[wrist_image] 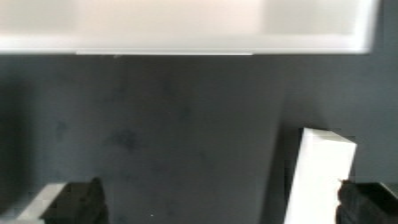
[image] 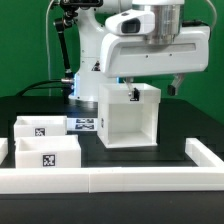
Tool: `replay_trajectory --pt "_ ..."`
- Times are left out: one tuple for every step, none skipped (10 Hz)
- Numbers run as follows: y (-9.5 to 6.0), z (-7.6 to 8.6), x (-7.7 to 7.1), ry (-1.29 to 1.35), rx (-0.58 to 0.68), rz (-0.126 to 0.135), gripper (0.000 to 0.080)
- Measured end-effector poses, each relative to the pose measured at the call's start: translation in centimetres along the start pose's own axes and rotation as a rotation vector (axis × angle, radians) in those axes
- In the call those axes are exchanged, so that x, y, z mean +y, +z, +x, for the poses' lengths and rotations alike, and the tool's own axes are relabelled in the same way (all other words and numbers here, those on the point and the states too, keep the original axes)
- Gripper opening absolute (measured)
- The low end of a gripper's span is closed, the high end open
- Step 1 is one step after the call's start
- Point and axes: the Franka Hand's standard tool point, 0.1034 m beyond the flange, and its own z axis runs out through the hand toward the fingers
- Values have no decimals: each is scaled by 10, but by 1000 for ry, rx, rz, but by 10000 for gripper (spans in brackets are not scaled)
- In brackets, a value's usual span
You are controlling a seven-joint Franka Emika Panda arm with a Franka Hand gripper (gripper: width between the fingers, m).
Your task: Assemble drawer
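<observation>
No words, numbers or brand names are legible; the only signs are black-and-white square tags point(image: 47, 157) on the front tray point(image: 28, 160), rear tray point(image: 21, 127), casing point(image: 113, 118) and marker board point(image: 84, 123), and a triangular warning sign on the robot's base.

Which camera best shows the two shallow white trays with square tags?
The exterior view. The shallow white plastic rear tray and front tray sit at the exterior view's left, tags on their front walls. The wrist view shows dark table and untagged white surfaces; neither tray is identifiable there.
</observation>
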Motion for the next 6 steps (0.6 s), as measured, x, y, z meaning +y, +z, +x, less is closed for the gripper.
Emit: replay_trajectory --pt "-9 -7 -2 -1 2 -3 649" --pt "-19 -12 -2 -1 8 -7 649" --pt "-27 -20 -3 6 13 -6 649" --pt "-30 -27 -5 4 17 -10 649" --pt "-30 -36 -7 0 14 -13 649" --pt "-27 -45 -10 -3 7 -15 649"
